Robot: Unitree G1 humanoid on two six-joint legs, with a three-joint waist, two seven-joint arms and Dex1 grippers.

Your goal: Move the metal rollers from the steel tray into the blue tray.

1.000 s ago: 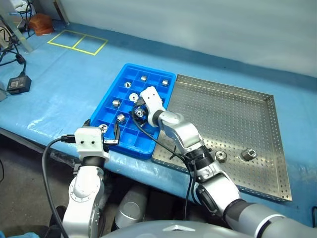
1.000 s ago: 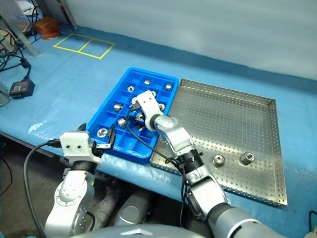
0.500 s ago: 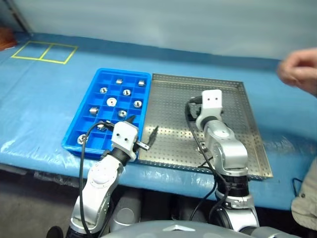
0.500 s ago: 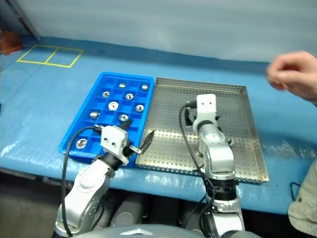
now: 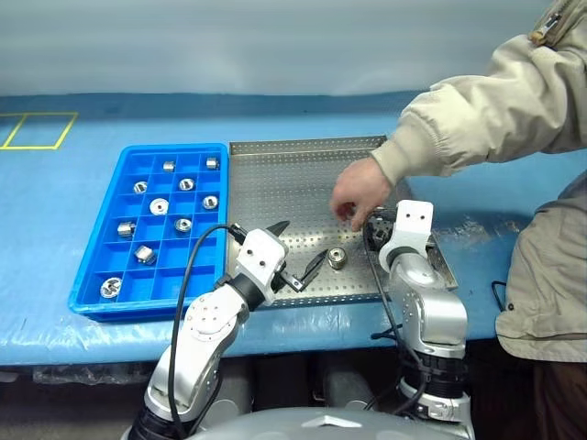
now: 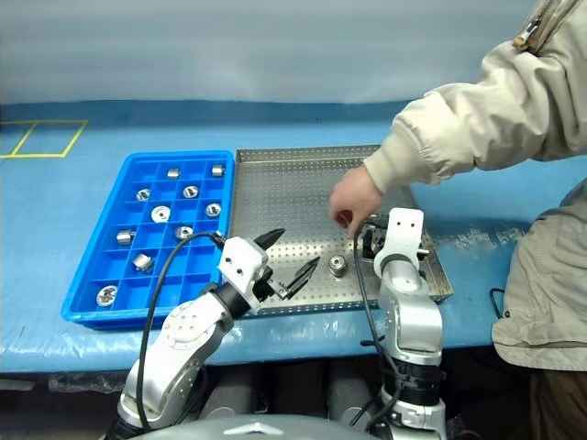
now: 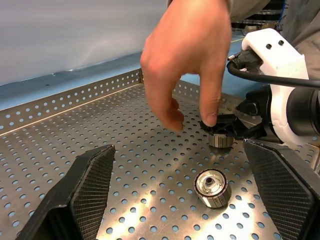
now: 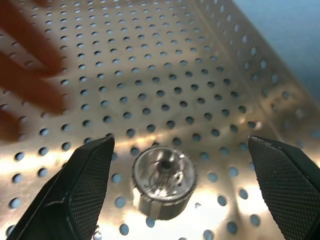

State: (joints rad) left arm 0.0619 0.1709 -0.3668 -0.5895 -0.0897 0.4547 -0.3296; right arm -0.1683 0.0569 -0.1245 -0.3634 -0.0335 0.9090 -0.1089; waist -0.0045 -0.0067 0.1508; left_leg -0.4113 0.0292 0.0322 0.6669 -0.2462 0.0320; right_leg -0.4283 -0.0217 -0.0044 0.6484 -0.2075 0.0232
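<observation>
Two metal rollers are left on the steel tray [image 5: 275, 183], in the lower right of its perforated floor. One roller [image 5: 337, 259] stands on end just right of centre in the left eye view, between the two tools. The second roller [image 8: 163, 179] lies right in front of the right tool [image 8: 182, 190], whose black fingers are spread wide to either side of it without touching it. The left tool [image 5: 295, 252] is likewise wide open and empty, aimed across the tray toward the first roller.

A person's hand [image 5: 356, 191] reaches in from the upper right and hovers low over the tray, its fingertips close above the second roller and just beside the right tool. No closing should be attempted while that hand is so near; a pause until it is withdrawn seems wise.

For the pick, the right tool should be lowered until its pads flank the roller's ribbed side, centred, then closed gently so the smooth cylinder is not squeezed out sideways. The carry would then go left to the blue tray [image 5: 96, 275], at centre left on the blue surface [image 5: 55, 211], where several compartments are already filled and a free one should be chosen.
</observation>
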